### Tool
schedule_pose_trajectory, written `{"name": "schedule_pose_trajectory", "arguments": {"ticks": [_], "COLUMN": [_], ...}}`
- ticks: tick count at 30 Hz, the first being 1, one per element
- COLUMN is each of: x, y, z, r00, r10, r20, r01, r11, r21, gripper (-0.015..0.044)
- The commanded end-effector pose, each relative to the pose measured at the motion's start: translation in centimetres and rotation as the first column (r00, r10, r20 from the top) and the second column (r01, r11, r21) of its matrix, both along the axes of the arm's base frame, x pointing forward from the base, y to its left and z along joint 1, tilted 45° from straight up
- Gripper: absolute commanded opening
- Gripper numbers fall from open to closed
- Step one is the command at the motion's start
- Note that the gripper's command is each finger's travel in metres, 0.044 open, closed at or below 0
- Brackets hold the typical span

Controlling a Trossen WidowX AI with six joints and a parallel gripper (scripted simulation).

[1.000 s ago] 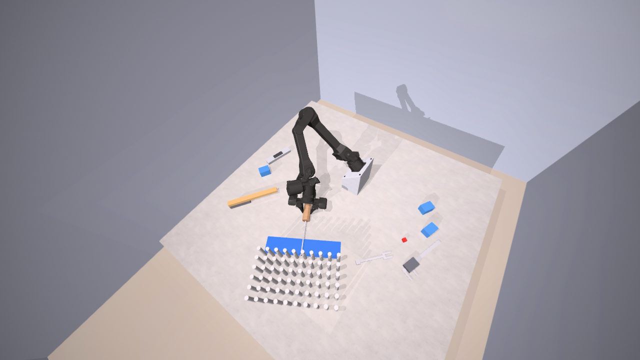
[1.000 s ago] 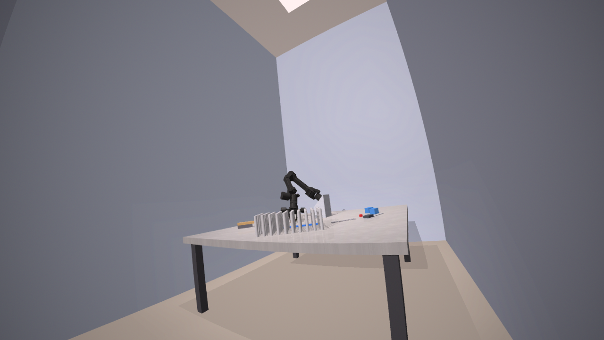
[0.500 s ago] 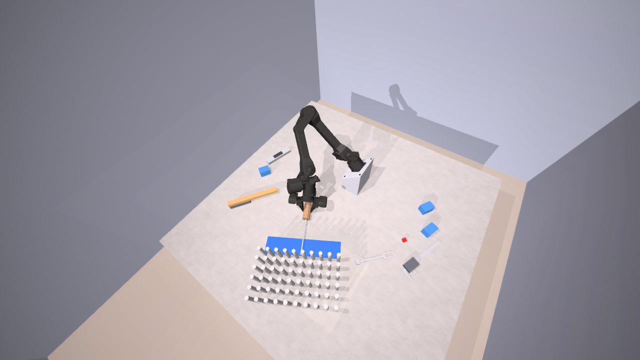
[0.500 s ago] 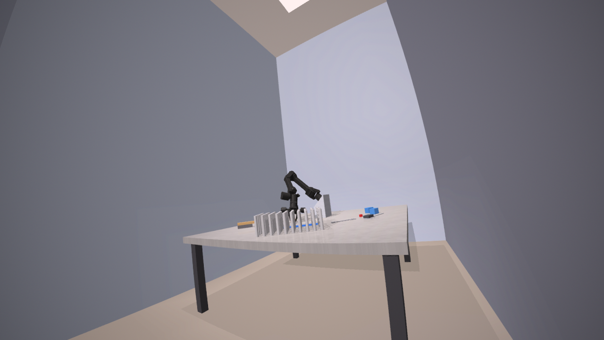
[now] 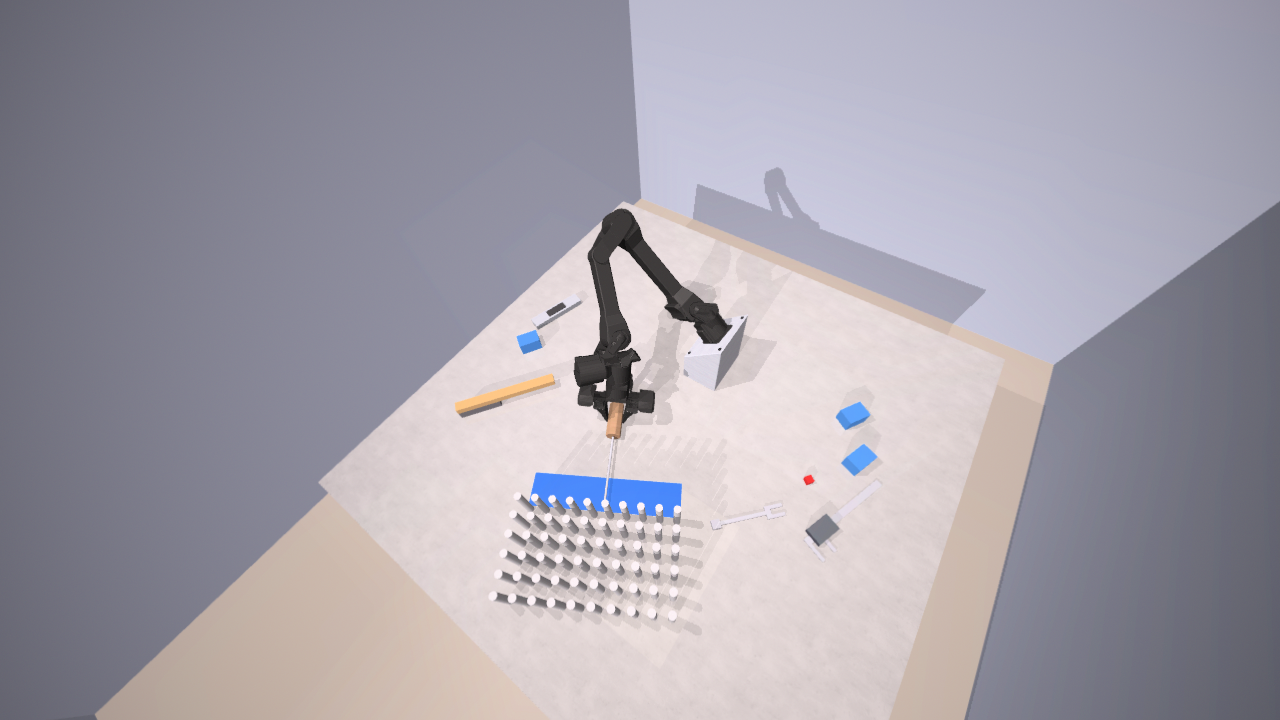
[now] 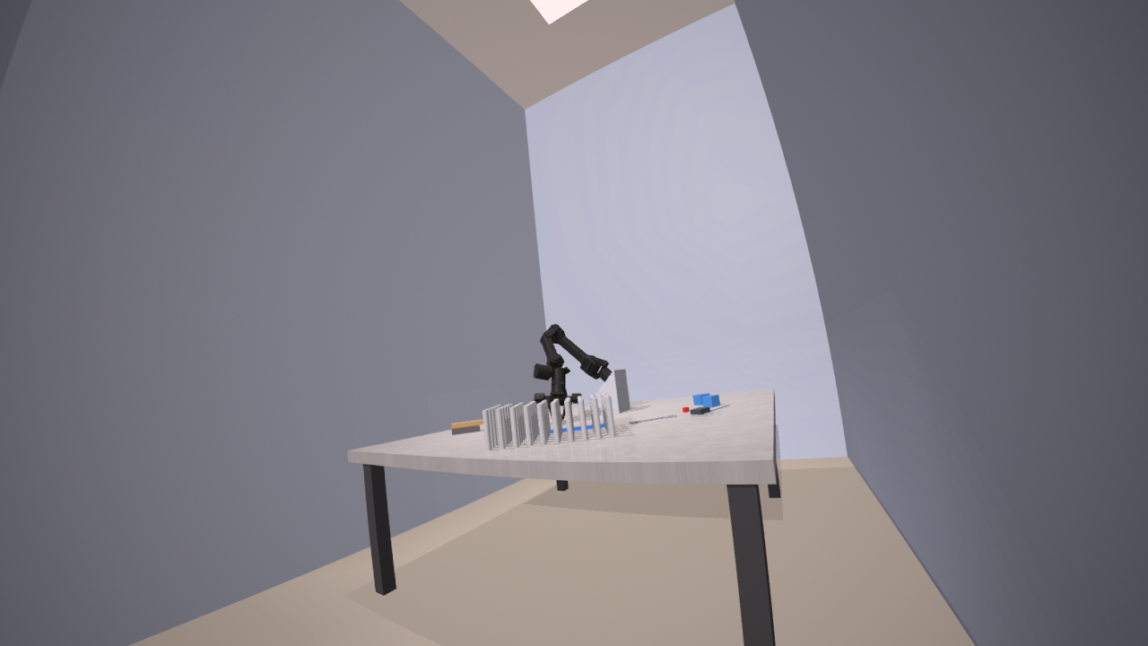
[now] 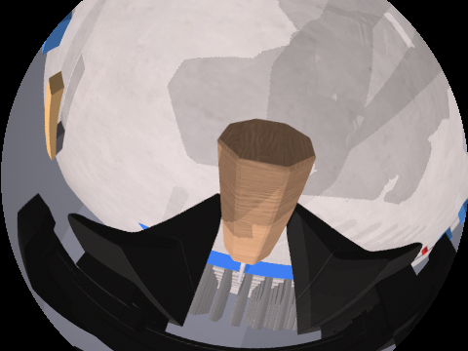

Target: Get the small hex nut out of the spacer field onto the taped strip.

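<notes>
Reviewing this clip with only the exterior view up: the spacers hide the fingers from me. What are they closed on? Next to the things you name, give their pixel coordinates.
Observer: A wooden tool handle [image 5: 614, 424] [image 7: 258, 210]; the wrist view shows it clamped.
Operator: Which way does its shaft run? I can't trace it.
Observer: From the top, the thin shaft [image 5: 611, 467] [image 7: 242, 270] crosses above the blue strip [image 5: 648, 495] [image 6: 591, 426] [image 7: 219, 258] to the front row of spacers [image 5: 640, 506] [image 6: 570, 422] [image 7: 218, 304]; its tip is not distinguishable.
Operator: Anything beyond the orange bar [image 5: 528, 387] [image 6: 465, 423] [image 7: 52, 117]?
Observer: Yes, a blue block [image 5: 529, 342] [image 7: 58, 34].
</notes>
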State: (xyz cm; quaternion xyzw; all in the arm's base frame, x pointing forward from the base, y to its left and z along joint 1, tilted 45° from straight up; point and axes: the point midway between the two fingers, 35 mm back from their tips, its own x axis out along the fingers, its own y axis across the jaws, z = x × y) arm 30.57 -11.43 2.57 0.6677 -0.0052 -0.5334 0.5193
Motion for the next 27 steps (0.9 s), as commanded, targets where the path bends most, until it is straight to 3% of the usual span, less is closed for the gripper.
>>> {"name": "schedule_pose_trajectory", "arguments": {"ticks": [1, 17, 27], "x": [0.2, 0.2, -2.2], "y": [0.3, 1.1, 0.4], "z": [0.5, 1.4, 2.5], "r00": [1.000, 1.000, 1.000], "r10": [-0.001, -0.003, 0.000], "r20": [0.012, 0.014, 0.011], "r01": [0.001, 0.003, 0.000], "r11": [1.000, 1.000, 1.000], "r21": [-0.001, 0.000, 0.000], "gripper": [0.0000, 0.0000, 0.0000]}}
